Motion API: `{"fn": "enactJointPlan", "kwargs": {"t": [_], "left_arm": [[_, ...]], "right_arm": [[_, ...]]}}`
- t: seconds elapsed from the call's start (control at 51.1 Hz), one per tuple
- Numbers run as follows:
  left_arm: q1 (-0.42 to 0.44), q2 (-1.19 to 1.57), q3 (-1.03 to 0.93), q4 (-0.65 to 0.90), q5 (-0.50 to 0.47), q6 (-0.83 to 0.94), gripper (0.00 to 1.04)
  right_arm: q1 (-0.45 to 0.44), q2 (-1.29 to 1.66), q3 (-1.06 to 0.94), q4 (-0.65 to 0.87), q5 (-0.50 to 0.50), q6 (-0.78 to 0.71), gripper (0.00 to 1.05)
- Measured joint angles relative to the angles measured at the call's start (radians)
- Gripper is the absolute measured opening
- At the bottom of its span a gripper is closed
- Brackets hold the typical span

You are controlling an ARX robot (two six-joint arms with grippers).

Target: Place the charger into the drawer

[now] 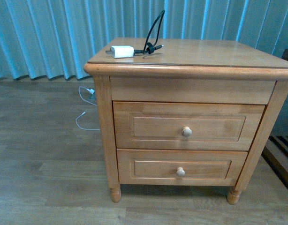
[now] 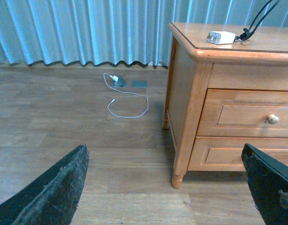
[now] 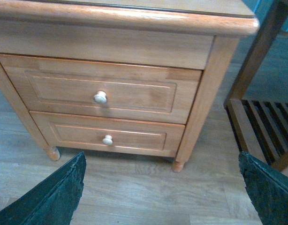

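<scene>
The charger (image 1: 122, 51), a white plug block with a black looped cable, lies on the nightstand's top near its left edge; it also shows in the left wrist view (image 2: 222, 37). The drawer (image 1: 187, 125), the taller one with a round pale knob, is shut; it shows in the left wrist view (image 2: 249, 115) and the right wrist view (image 3: 101, 91). Neither arm shows in the front view. My left gripper (image 2: 165, 187) is open and empty over the floor, left of the nightstand. My right gripper (image 3: 162, 187) is open and empty, low in front of the nightstand.
A shallower drawer (image 1: 180, 167) sits below, shut. A thin white cable with a small plug (image 2: 127, 101) lies on the wood floor by the blue curtain (image 1: 50, 33). A dark slatted wooden frame (image 3: 263, 122) stands right of the nightstand.
</scene>
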Motion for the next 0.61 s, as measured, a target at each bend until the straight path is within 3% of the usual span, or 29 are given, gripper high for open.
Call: {"fn": "enactJointPlan", "kwargs": {"t": [0.215, 0.607], "left_arm": [[0.000, 0.000, 0.000, 0.000, 0.000, 0.000, 0.99], [0.000, 0.000, 0.000, 0.000, 0.000, 0.000, 0.99]], "right_arm": [[0.042, 0.548, 0.249, 0.213, 0.000, -0.027, 0.97], [0.082, 1.073, 0.699, 0.226, 0.052, 0.022, 0.97]]}}
